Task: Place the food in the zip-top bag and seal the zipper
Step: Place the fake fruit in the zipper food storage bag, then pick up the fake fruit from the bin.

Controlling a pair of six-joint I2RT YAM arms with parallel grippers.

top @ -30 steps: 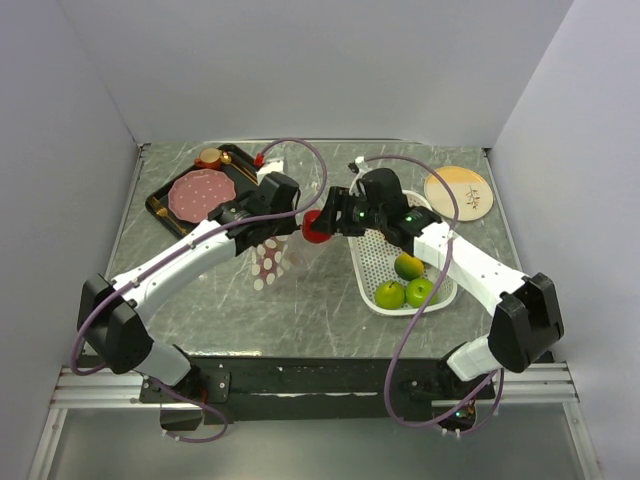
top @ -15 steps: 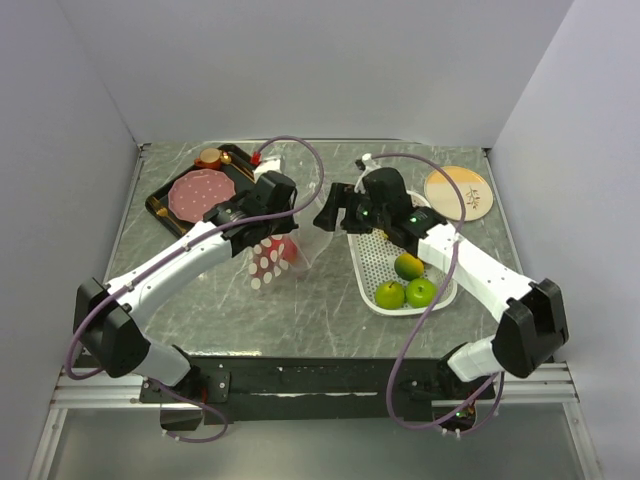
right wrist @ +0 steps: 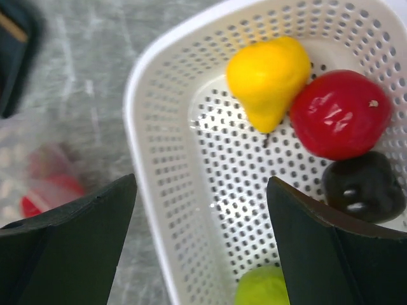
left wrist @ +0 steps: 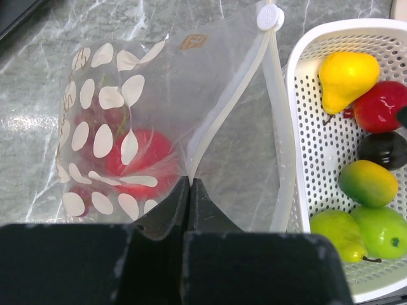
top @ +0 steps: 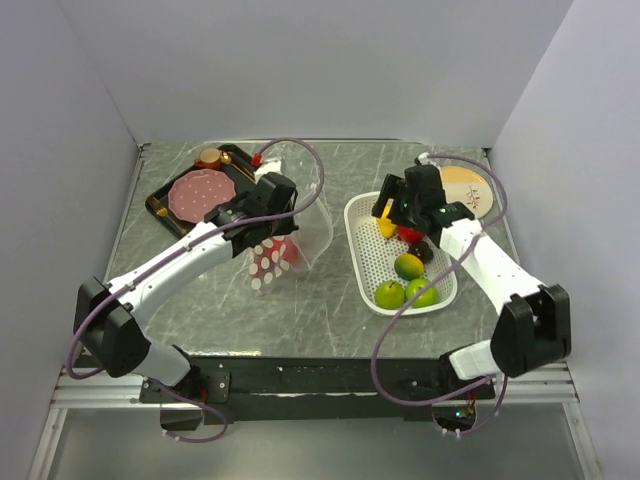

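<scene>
Grey marbled table (top: 300, 315), arm bases at its near edge. White perforated plastic basket (top: 362, 272) sits right of centre. At its near end are two green toy apples (top: 390, 294) (top: 421, 291), touching. Behind them is a yellow-green round fruit (top: 408, 265), then a dark plum (top: 425, 251), a red apple (top: 409, 236) and a yellow pear-shaped fruit (top: 386, 227) at the far end.

Clear dotted zip-top bag (left wrist: 127, 95) lies on the table just left of the basket, with its far corner lifted. Left gripper (left wrist: 189, 190) is pinched tight on the bag's mouth edge, partway along one side of the white zipper strip (left wrist: 229, 105). The strip's two sides bow apart, so the mouth gapes toward the basket. Inside the bag there is a red round fruit (left wrist: 145, 152). Dimmer reddish lumps sit beside it behind the dots, too blurred to name.

Right gripper (right wrist: 200, 210) hangs over the far half of the basket, fingers spread wide with nothing between them, the yellow fruit and red apple just ahead.

Far left: black tray (top: 160, 200) with a flat pink round plate (top: 200, 190), and a small brown round piece (top: 209, 157) behind it. Far right: round tan plate (top: 468, 195).
</scene>
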